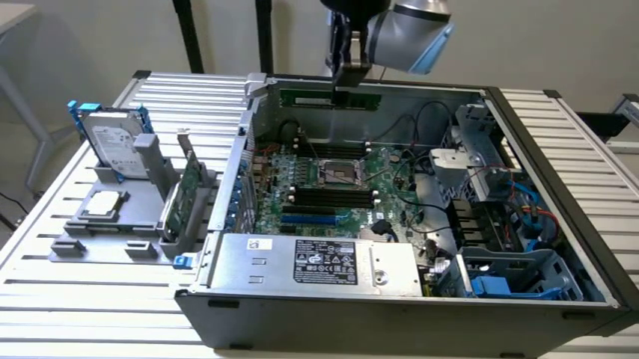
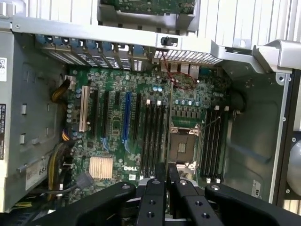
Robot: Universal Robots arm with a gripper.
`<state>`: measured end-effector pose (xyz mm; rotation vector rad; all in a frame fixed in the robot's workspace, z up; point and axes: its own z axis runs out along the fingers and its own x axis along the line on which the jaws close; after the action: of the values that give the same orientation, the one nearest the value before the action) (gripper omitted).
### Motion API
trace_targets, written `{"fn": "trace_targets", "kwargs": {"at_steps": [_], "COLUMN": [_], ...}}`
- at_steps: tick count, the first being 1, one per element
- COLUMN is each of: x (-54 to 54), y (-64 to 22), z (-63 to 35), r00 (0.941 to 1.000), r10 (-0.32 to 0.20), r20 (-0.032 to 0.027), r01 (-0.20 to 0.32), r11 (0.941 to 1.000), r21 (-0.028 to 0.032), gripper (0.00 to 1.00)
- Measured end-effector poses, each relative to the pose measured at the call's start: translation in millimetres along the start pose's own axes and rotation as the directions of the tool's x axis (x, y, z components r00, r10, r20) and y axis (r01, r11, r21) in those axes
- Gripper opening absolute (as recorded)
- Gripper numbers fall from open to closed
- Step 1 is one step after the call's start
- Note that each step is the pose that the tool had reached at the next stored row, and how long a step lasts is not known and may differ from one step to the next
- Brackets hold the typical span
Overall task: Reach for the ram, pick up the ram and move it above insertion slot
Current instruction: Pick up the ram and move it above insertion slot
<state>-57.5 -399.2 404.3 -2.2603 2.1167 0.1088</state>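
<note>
Gripper clamps ram above case; slatted table

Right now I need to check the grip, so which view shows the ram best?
The exterior view: the ram hangs lengthwise from the gripper, above the open case. The wrist view has the fingers edge-on, with hardly any ram visible.
</note>
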Motion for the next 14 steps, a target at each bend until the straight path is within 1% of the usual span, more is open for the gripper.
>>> {"fn": "trace_targets", "kwargs": {"at_steps": [3, 10, 14], "x": [-4.9, -10.9, -14.7], "y": [-4.7, -14.8, -17.0], "z": [2.9, 8.6, 12.6], "r00": [1.0000, 1.0000, 0.9999], "r10": [0.001, 0.007, 0.013], "r20": [0.0000, 0.0001, 0.0000], "r01": [-0.001, -0.007, -0.013], "r11": [1.0000, 1.0000, 0.9999], "r21": [0.0001, 0.0007, 0.0012], "gripper": [0.14, 0.14, 0.14]}}
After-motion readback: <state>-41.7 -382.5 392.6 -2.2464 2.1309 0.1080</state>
